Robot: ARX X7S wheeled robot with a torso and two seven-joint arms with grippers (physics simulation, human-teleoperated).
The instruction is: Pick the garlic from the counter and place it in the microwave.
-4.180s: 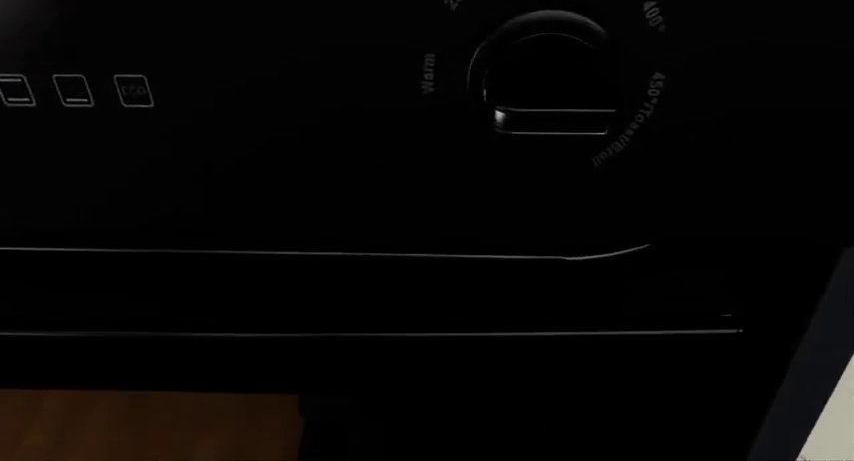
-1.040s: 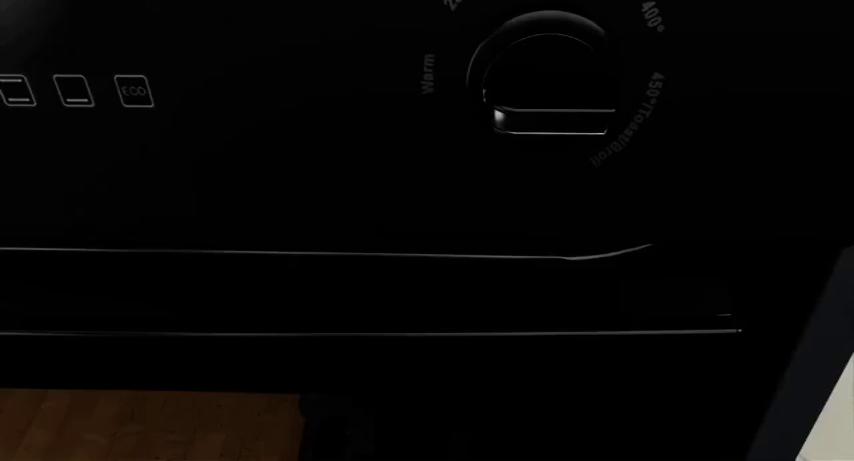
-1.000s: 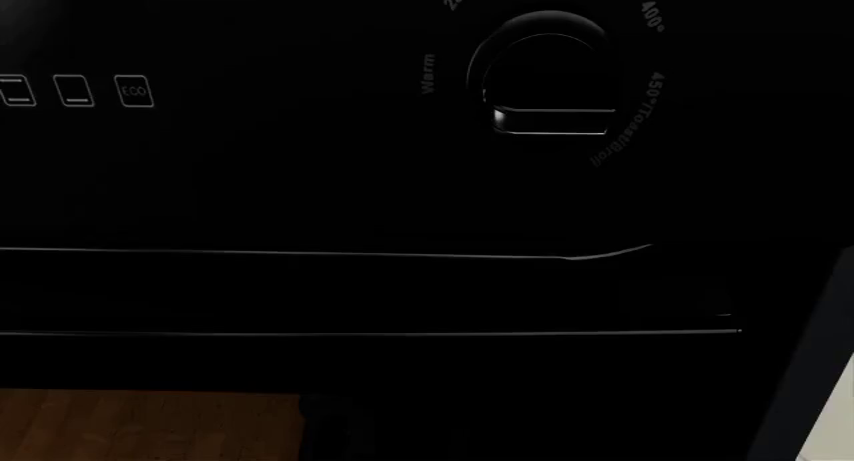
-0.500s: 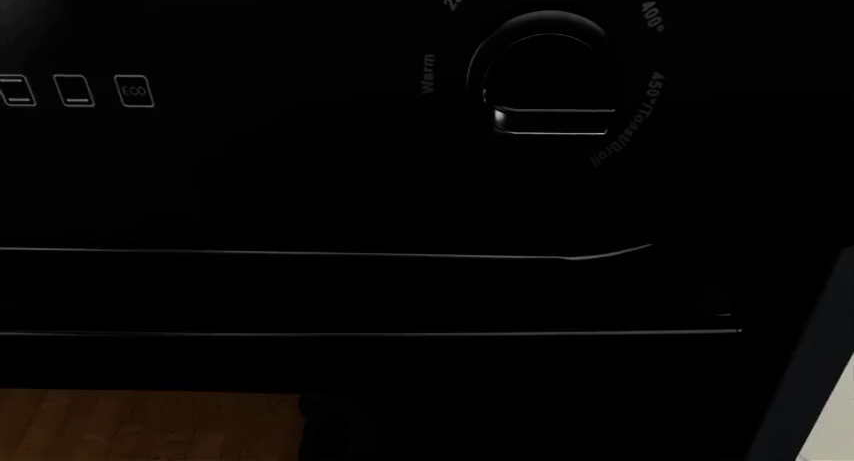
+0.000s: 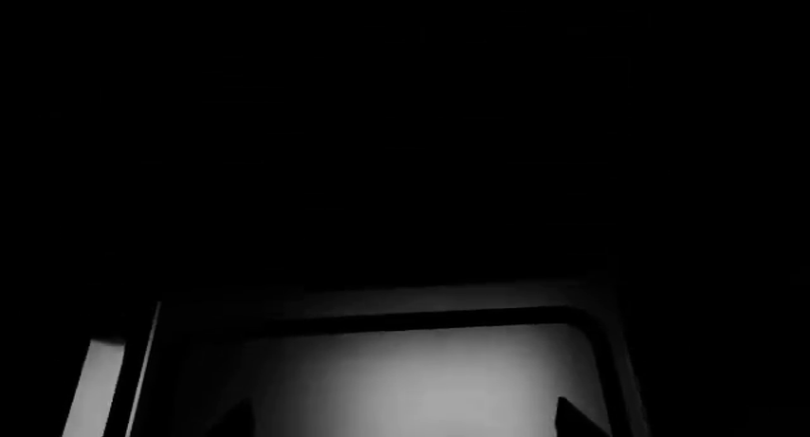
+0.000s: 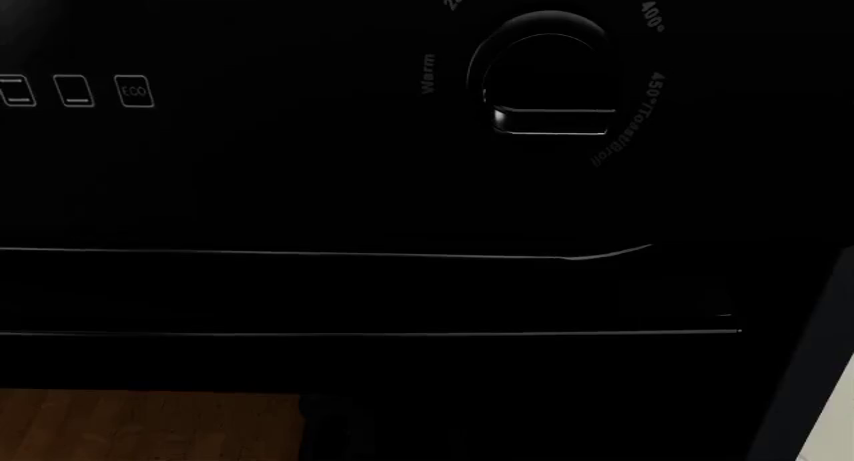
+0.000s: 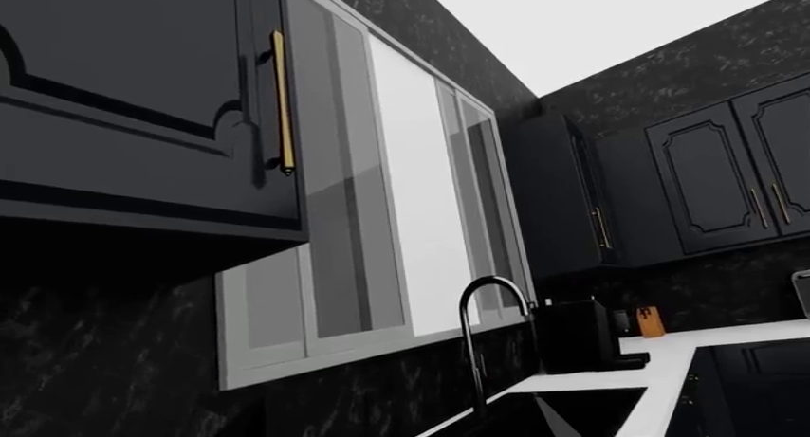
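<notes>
The left gripper's dark fingertips show wide apart at the bottom edge of the left wrist view; how wide the right gripper's jaws stand cannot be told, nor whether it holds anything. The garlic is not visible in any view either.

Up close in the head view, a black appliance front (image 6: 334, 181) fills nearly the whole frame. A round knob (image 6: 545, 76) sits at upper right, ringed with faint lettering: "Warm", "250", "400" and "450-Toast/Broil". At the left edge are three small square buttons (image 6: 78, 91), the rightmost reading "ECO". Two thin pale lines run across the lower half, and a strip of wood floor (image 6: 134, 421) shows at lower left. Against the frames from up to four seconds back, this view is unchanged.

The left wrist view is almost wholly black, with only a grey framed panel (image 5: 418, 380) lit at the bottom.

In the right wrist view, a dark cabinet door (image 7: 127, 86) with a brass handle (image 7: 281, 100) is nearest, at upper left. Beyond it come a window (image 7: 405, 228), a black faucet (image 7: 487, 347), and the white counter (image 7: 658, 361) at lower right, carrying a black machine (image 7: 579, 335).
</notes>
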